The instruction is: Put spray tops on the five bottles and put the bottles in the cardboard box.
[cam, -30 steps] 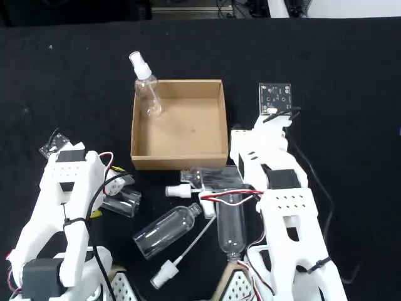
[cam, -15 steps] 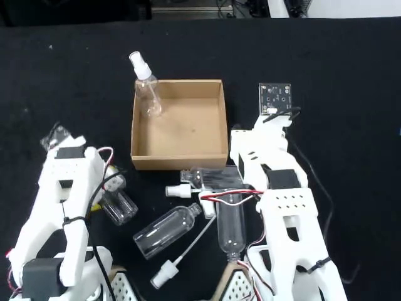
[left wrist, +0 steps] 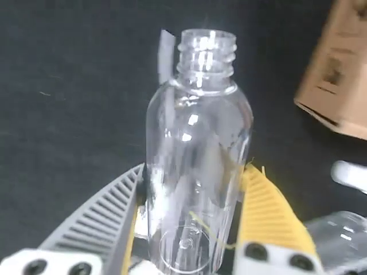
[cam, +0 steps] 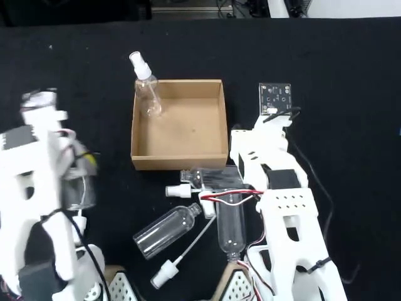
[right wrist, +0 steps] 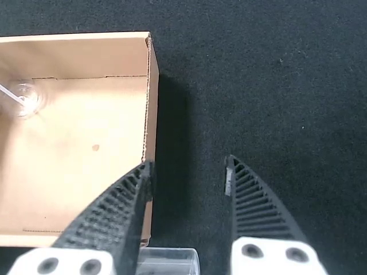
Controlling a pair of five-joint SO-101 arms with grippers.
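The left gripper (left wrist: 195,170) was clamped on a clear plastic bottle (left wrist: 198,132) with a bare threaded neck. The grey ribbed finger pressed one side of its body and the yellow finger the other. The bottle's base sat deep between the jaws and its open neck pointed out past the tips. Beyond those tips lay the black cloth (left wrist: 69,86) of the table, and off to one side was a corner of the brown cardboard box (left wrist: 338,86).

The right gripper (right wrist: 189,165) stood with its black jaws partly open and nothing between them, only cloth in the gap. One fingertip lay just over the box's side wall. In the box corner farthest from these jaws stood a spray-topped bottle (cam: 147,94), its white head poking past the rim. Behind the jaws, back along the arm, lay three capless bottles (cam: 166,229) (cam: 230,227) and three loose white spray tops (cam: 178,190) (cam: 168,271) — one trailing its thin tube.
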